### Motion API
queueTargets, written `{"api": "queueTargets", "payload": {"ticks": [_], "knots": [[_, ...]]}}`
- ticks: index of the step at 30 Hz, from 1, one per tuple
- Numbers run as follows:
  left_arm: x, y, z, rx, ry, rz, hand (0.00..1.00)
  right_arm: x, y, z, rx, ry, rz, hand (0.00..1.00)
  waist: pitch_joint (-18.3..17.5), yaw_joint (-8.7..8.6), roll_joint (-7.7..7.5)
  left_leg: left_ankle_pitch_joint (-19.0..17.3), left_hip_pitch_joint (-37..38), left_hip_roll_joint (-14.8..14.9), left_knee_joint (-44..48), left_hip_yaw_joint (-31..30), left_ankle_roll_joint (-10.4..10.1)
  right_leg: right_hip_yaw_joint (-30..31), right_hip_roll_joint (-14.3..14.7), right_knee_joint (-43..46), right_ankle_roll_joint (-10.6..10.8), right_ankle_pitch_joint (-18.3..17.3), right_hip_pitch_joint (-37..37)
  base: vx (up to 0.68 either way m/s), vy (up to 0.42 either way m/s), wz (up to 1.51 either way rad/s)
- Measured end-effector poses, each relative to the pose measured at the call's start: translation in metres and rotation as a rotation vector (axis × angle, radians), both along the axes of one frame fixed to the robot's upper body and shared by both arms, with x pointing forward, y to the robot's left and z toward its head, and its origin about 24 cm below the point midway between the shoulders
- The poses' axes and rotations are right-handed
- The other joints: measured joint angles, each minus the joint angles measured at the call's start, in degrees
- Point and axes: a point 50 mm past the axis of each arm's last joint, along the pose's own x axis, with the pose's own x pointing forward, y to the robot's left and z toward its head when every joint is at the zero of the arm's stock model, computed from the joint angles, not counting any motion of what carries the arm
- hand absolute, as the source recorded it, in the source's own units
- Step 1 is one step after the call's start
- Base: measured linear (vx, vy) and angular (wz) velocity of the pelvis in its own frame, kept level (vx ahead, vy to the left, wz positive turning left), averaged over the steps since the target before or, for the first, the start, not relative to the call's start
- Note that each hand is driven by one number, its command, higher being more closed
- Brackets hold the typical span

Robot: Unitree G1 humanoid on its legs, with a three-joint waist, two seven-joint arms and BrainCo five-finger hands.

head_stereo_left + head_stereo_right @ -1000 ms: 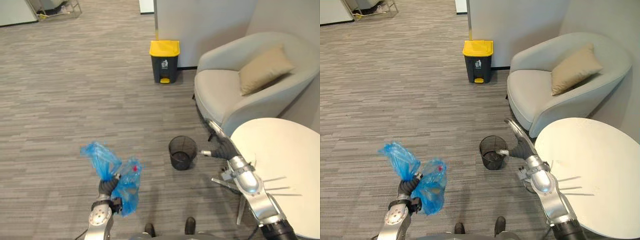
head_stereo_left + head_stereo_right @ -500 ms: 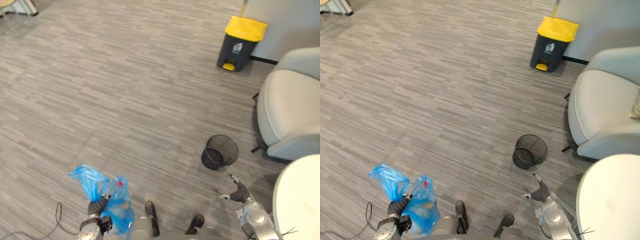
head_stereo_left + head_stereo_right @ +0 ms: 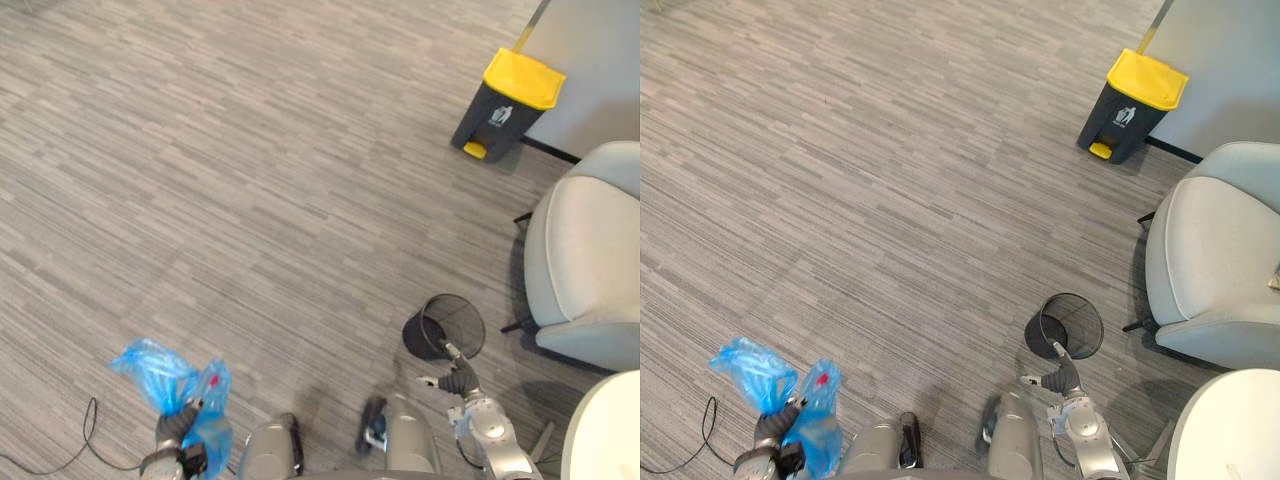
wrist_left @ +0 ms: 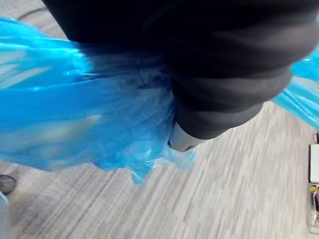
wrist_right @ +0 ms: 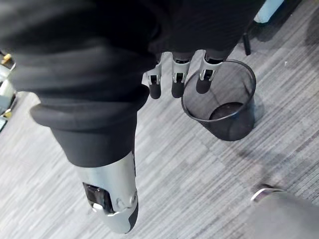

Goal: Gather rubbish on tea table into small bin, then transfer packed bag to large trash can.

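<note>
A blue plastic bag [image 3: 168,382] with rubbish in it, a red bit among it, hangs at the lower left. My left hand [image 3: 172,430] is shut on its gathered neck. In the left wrist view the bag [image 4: 75,114] bulges past my left hand [image 4: 185,138]. The small black mesh bin [image 3: 445,327] stands empty on the carpet. My right hand [image 3: 457,380] hovers just in front of it, open and holding nothing. In the right wrist view its fingers [image 5: 174,82] hang relaxed over the bin's rim [image 5: 219,102]. The large trash can [image 3: 508,104], dark with a yellow lid, stands far off at the upper right.
A grey armchair [image 3: 585,260] sits at the right, just beyond the mesh bin. The white round table [image 3: 605,435] shows at the lower right corner. A wall [image 3: 600,60] runs behind the trash can. Grey carpet [image 3: 250,180] spreads ahead and to the left.
The camera has swung left and tipped down, so chair, table and bins shifted right. My left hand still holds the bag; my right hand has come off the table side and dropped low.
</note>
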Motion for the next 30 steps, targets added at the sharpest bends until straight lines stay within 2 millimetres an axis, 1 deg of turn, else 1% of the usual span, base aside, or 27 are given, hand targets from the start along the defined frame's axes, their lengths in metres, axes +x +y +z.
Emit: {"api": "queueTargets", "payload": {"ticks": [2,3,4,5,6,7,8,10,11,12,13,14,15,16,17,18,19,20,21,22,23,24,25,26,28,29,30], "knots": [[0.003,-0.002,0.001,-0.001,-0.009,-0.007,1.00,-0.002,-0.004,0.001,-0.014,0.004,0.001,0.00,-0.31,-1.23,0.63,-3.21,2.81,0.54,1.15,-1.51,-1.53,0.46,0.39,3.31,-3.90,2.67,0.26,0.56,-0.198,0.45],[0.001,-0.008,-0.002,-0.020,-0.001,-0.011,1.00,-0.004,-0.009,0.001,-0.031,0.010,0.003,0.00,-1.61,-1.44,2.72,-4.26,5.06,2.77,2.34,-2.42,-3.59,-0.75,2.44,5.74,-4.32,1.04,1.43,0.54,-0.152,0.23],[0.001,-0.010,-0.003,-0.027,-0.005,-0.007,1.00,-0.004,-0.011,0.002,-0.037,0.011,0.003,0.00,-1.68,-1.44,4.28,-3.07,2.74,5.74,8.87,-2.21,-5.57,-1.30,4.41,5.90,-5.28,-1.15,2.69,0.72,-0.209,-0.01],[0.002,-0.010,-0.002,-0.029,-0.007,-0.005,1.00,0.001,-0.010,0.006,-0.039,-0.007,0.011,0.00,-1.17,-1.17,5.30,0.81,-1.04,8.84,18.66,-1.82,-5.75,-1.66,7.09,5.18,-6.29,-2.41,4.72,0.74,-0.238,-0.41],[0.002,-0.011,-0.003,-0.034,-0.003,-0.005,1.00,0.008,-0.008,0.012,-0.040,-0.039,0.018,0.00,-0.63,-0.57,6.19,9.92,-6.63,12.73,31.42,-2.35,-1.14,-1.05,10.19,1.94,-7.24,-3.27,8.83,0.87,-0.266,-0.85],[0.001,-0.012,-0.004,-0.036,-0.001,-0.006,1.00,0.012,-0.007,0.016,-0.043,-0.065,0.018,0.00,0.12,1.05,5.36,9.60,-9.11,13.64,38.90,-2.64,-0.52,1.15,12.31,-1.18,-7.93,-3.88,13.74,0.74,-0.191,-0.90],[0.004,-0.012,-0.003,-0.037,-0.007,-0.010,1.00,0.013,-0.007,0.018,-0.045,-0.075,0.014,0.00,0.60,1.83,4.58,7.93,-10.35,13.14,40.44,-2.66,-0.15,2.11,12.72,-2.75,-8.20,-4.07,16.27,0.70,-0.125,-0.74],[0.012,-0.012,0.003,-0.033,-0.042,-0.022,1.00,0.017,-0.007,0.023,-0.043,-0.108,0.006,0.00,1.86,2.12,1.15,4.82,-16.45,7.78,36.15,-2.88,2.31,5.76,12.47,-9.89,-8.29,-4.11,25.70,0.66,-0.112,-0.45],[0.013,-0.013,0.004,-0.031,-0.048,-0.026,1.00,0.018,-0.007,0.025,-0.046,-0.115,0.006,0.00,1.84,2.57,0.72,4.76,-18.20,6.16,33.10,-3.12,2.40,6.87,12.44,-11.17,-8.29,-4.11,27.12,0.64,-0.037,-0.83],[0.015,-0.013,0.006,-0.028,-0.058,-0.029,1.00,0.021,-0.010,0.027,-0.050,-0.131,-0.003,0.00,1.96,3.61,0.35,5.19,-21.25,2.92,24.72,-5.77,1.69,9.57,12.41,-13.28,-8.28,-4.12,29.28,0.74,0.070,-1.27],[0.018,-0.012,0.008,-0.025,-0.067,-0.030,1.00,0.023,-0.012,0.027,-0.049,-0.135,-0.022,0.00,2.02,5.05,0.43,7.21,-22.88,0.39,13.47,-9.75,-0.83,12.17,12.35,-14.32,-7.32,-4.67,30.68,0.60,0.080,-1.44],[0.017,-0.012,0.008,-0.023,-0.065,-0.027,1.00,0.022,-0.013,0.026,-0.050,-0.132,-0.029,0.00,1.94,5.79,0.81,9.83,-22.34,-0.47,6.42,-11.66,-2.19,13.44,12.57,-14.35,-5.78,-5.65,31.50,0.76,0.219,-1.61],[0.006,-0.013,0.004,-0.027,-0.041,-0.019,1.00,0.017,-0.020,0.025,-0.061,-0.120,-0.046,0.00,0.82,6.42,3.68,18.21,-20.99,0.79,-4.23,-15.12,-2.05,16.05,14.47,-14.20,-2.77,-8.74,33.72,0.53,0.222,-1.29],[0.001,-0.012,0.002,-0.027,-0.030,-0.015,1.00,0.015,-0.021,0.023,-0.055,-0.108,-0.060,0.00,0.47,6.47,3.79,23.45,-21.46,1.21,-0.97,-15.60,-0.46,17.77,14.60,-13.46,-1.92,-11.48,35.12,0.75,0.298,-1.19],[0.007,-0.005,0.006,0.006,-0.034,-0.027,1.00,0.010,-0.013,0.015,-0.015,-0.086,-0.085,0.00,-0.34,6.19,0.43,17.53,-22.05,-0.41,3.75,-12.01,0.03,19.02,10.88,-9.12,-0.42,-14.02,33.91,0.58,0.204,-0.85],[0.016,-0.006,0.013,0.016,-0.068,-0.051,1.00,0.004,-0.010,0.011,0.000,-0.071,-0.093,0.00,-0.91,6.20,-0.84,13.86,-20.84,-0.82,5.51,-9.18,0.91,19.85,8.57,-0.50,1.10,-13.97,30.45,0.56,0.171,-0.77],[0.018,-0.009,0.016,0.017,-0.084,-0.063,1.00,0.003,-0.009,0.010,0.007,-0.069,-0.094,0.00,-0.85,6.16,-0.99,12.44,-19.52,-0.82,6.22,-8.05,1.65,20.34,7.75,4.93,3.07,-12.71,28.51,0.56,0.188,-0.95],[0.022,-0.011,0.020,0.023,-0.104,-0.082,1.00,0.002,-0.004,0.007,0.024,-0.062,-0.098,0.00,-0.64,5.56,-0.89,9.43,-15.91,-0.69,7.22,-5.91,2.93,20.47,6.06,17.20,7.82,-8.28,24.15,0.53,0.215,-0.92],[0.023,-0.009,0.022,0.035,-0.107,-0.093,1.00,0.000,0.000,0.003,0.042,-0.044,-0.102,0.00,-0.47,4.66,-0.78,7.16,-11.76,-0.66,7.15,-4.30,3.61,19.90,4.77,28.50,9.33,-7.57,19.99,0.60,0.247,-0.87],[0.024,-0.007,0.023,0.043,-0.108,-0.096,1.00,0.000,0.002,0.001,0.052,-0.036,-0.107,0.00,-0.36,3.94,-0.57,5.89,-8.50,-0.57,6.15,-3.02,3.97,18.11,4.03,33.86,6.45,-7.90,17.00,0.39,0.154,-0.56],[0.024,-0.006,0.024,0.047,-0.111,-0.096,1.00,-0.002,0.002,0.000,0.057,-0.029,-0.112,0.00,-0.33,3.53,-0.52,5.28,-6.62,-0.51,5.16,-2.29,4.14,16.40,3.56,35.30,4.83,-8.41,15.31,0.47,0.148,-0.46],[0.024,-0.004,0.026,0.053,-0.116,-0.091,1.00,-0.005,0.002,-0.004,0.061,-0.009,-0.117,0.00,-0.25,2.77,-0.12,4.41,-3.24,-0.43,2.75,-1.38,4.19,12.57,3.12,34.52,2.69,-9.67,11.91,0.47,0.100,-0.38],[0.026,-0.002,0.027,0.057,-0.122,-0.088,1.00,-0.006,0.002,-0.007,0.065,0.008,-0.122,0.00,-0.23,2.46,-0.04,4.00,-1.34,-0.09,1.18,-0.56,4.11,10.10,3.20,31.83,1.74,-10.23,9.15,0.55,0.102,-0.38],[0.027,-0.001,0.029,0.059,-0.128,-0.082,1.00,-0.007,0.001,-0.010,0.074,0.020,-0.131,0.00,-0.04,1.97,0.25,3.20,0.25,0.16,-0.09,-0.10,3.79,8.07,3.29,28.09,1.36,-10.46,6.47,0.45,0.023,-0.31],[0.032,0.000,0.028,0.058,-0.125,-0.083,1.00,-0.011,-0.004,-0.016,0.095,0.052,-0.181,0.00,0.04,1.51,0.39,2.45,3.60,0.72,-2.84,0.32,3.14,5.99,4.50,11.46,2.05,-8.93,2.82,0.54,-0.021,-0.12],[0.033,0.001,0.024,0.052,-0.110,-0.079,1.00,-0.017,-0.010,-0.021,0.105,0.080,-0.223,0.00,0.02,1.53,0.34,2.45,6.00,0.75,-4.17,0.43,2.24,5.77,5.96,-1.19,1.60,-4.31,3.15,0.67,-0.074,0.12],[0.035,0.001,0.023,0.049,-0.106,-0.075,1.00,-0.022,-0.013,-0.025,0.106,0.103,-0.246,0.00,0.02,1.47,0.35,2.09,8.16,0.82,-5.09,0.12,0.98,6.25,6.85,-6.57,-0.11,0.90,3.46,0.62,-0.098,0.21]]}}
